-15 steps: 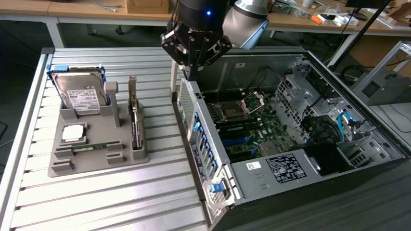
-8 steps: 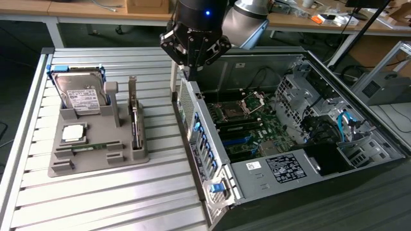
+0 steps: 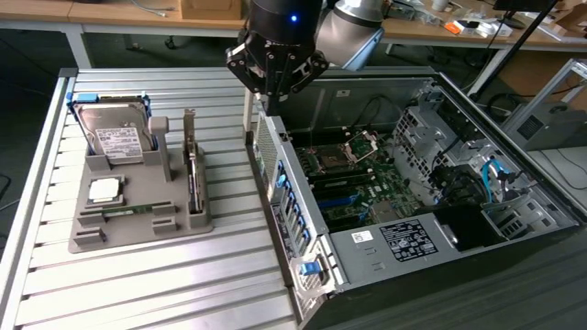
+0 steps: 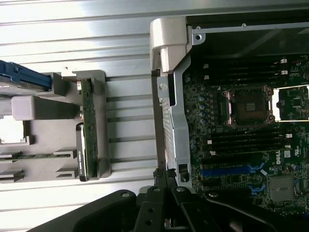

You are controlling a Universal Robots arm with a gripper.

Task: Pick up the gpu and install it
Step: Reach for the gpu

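— Gripper (image 3: 271,102), black, is seen pressed together, empty, over the far corner of the open grey metal computer case (image 3: 367,93).
— Thin tan-brown gpu card (image 3: 192,172) is held edge-on by the grey plastic holder (image 3: 137,230), exterior view's left.

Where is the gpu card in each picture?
Exterior view: the gpu stands edge-on in the grey holder, on the exterior view's left of the computer case.
Wrist view: the gpu is a thin strip in the holder's slot, apart from the case.
Shared landmark: the grey holder.
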